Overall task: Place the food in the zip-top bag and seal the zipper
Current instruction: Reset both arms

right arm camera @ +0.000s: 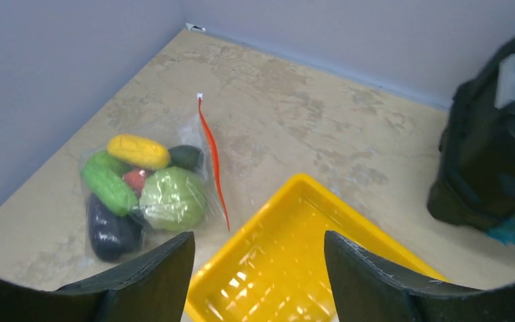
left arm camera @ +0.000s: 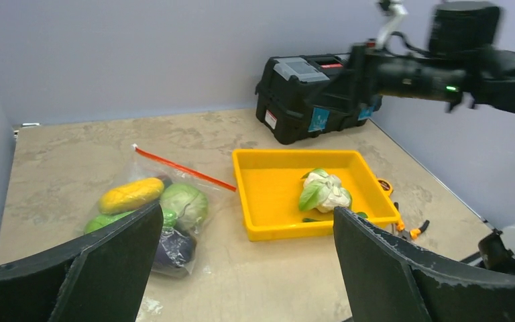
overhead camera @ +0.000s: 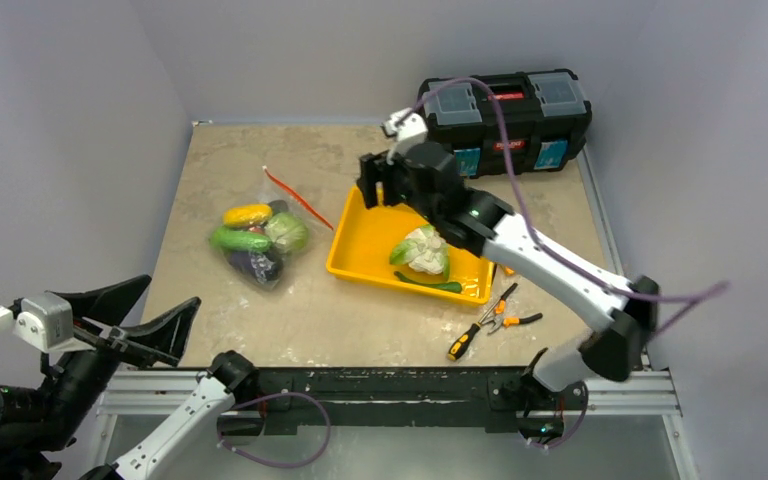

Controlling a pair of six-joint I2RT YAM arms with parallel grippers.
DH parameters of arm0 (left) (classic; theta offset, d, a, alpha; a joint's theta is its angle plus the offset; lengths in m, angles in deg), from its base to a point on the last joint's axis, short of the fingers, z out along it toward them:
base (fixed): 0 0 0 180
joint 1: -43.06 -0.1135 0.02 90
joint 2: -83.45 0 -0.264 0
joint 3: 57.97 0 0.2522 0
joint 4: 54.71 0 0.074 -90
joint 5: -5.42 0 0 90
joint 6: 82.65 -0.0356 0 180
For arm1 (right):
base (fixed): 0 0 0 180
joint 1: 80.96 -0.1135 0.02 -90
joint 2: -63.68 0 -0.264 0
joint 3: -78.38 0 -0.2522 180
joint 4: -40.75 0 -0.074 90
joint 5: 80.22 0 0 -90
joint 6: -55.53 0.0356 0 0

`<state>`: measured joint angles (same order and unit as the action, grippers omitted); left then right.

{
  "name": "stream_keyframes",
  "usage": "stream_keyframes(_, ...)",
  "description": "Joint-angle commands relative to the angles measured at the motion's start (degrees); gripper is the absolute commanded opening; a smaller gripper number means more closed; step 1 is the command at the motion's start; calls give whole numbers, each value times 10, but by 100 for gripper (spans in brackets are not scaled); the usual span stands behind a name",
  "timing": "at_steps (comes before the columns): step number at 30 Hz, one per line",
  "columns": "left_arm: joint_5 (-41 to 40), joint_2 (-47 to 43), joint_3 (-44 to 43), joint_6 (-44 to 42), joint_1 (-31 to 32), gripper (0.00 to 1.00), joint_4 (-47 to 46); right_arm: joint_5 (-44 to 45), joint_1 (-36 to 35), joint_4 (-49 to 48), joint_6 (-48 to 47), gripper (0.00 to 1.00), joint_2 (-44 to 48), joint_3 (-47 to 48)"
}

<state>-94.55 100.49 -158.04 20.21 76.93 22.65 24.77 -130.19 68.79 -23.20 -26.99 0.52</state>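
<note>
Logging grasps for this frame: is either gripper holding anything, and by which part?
Nothing is held. The left gripper and right gripper are both open and empty.

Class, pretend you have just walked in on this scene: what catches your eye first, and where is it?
The bright yellow tray at mid-table, holding a white-green cauliflower, stands out first. Left of it lies a clear bag of colourful toy vegetables, its red-orange zipper facing the tray. The open right end effector hangs above the tray's far left corner.

One zip-top bag [right arm camera: 174, 127], six bagged foods [right arm camera: 172, 198], one cauliflower [overhead camera: 422, 250], one green pod [overhead camera: 430, 284], one tray [overhead camera: 360, 240], one toolbox [overhead camera: 520, 120], three tools [overhead camera: 460, 345]
</note>
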Motion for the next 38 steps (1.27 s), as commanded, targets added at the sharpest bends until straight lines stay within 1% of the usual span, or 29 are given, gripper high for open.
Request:
stream_keyframes(1,-47,-3,35,-5,-1,97,-63,36,-4,39,25,72,154,-137)
stream_keyframes(5,-58,8,56,0,0,97,-79,75,-4,86,46,83,330,-218)
stream_keyframes(7,-67,16,59,0,-1,96,-79,81,-4,110,52,92,406,-234)
stream_keyframes(9,-75,23,59,-1,-1,96,-77,96,-4,140,58,98,475,-239)
stream_keyframes(13,-83,25,58,-6,-1,96,-77,115,-4,191,73,99,595,-234)
stream_keyframes(16,-95,21,55,-8,-1,96,-80,146,-4,184,74,99,652,-233)
stream_keyframes(19,-110,12,55,-10,0,95,-87,154,-4,167,68,99,677,-222)
stream_keyframes(26,-129,-7,54,-12,-1,94,-95,244,-4,190,89,99,669,-189)
stream_keyframes(34,-126,1,38,-17,-1,94,-84,239,-4,170,113,99,665,-213)
stream_keyframes(36,-126,-1,39,-16,-1,94,-81,242,-4,157,100,99,661,-216)
stream_keyframes(38,-127,-3,39,-15,-1,94,-80,243,-4,184,110,99,647,-199)
